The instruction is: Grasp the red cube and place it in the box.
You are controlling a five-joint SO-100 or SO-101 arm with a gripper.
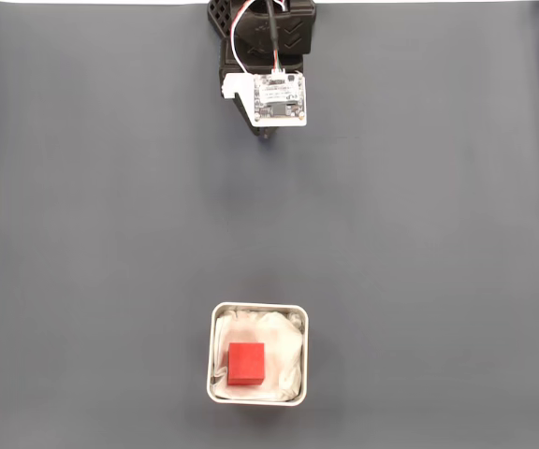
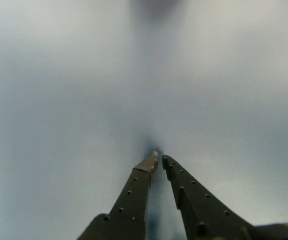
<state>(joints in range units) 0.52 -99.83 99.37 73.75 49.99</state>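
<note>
From what I see, the job looks done: the red cube [image 1: 246,362] sits inside the box [image 1: 257,309], resting on the white lining [image 1: 284,346], toward the box's left side in the fixed view and well apart from my gripper [image 2: 158,159]. In the wrist view the gripper's two fingers nearly meet at the tips with nothing between them, so I read it as clenched and empty, held low over bare grey worktop [image 1: 82,234]. In the fixed view the arm [image 1: 268,56] is drawn back near the top edge of the worktop, with its small white circuit board [image 1: 280,97] facing up, and the box lies straight ahead of the gripper, far down the picture. I judge that nothing is left except perhaps parking the arm. Room is generous: open worktop lies on both sides of the gripper and all the way ahead to the box. The box itself stands close to the bottom edge of the picture
</note>
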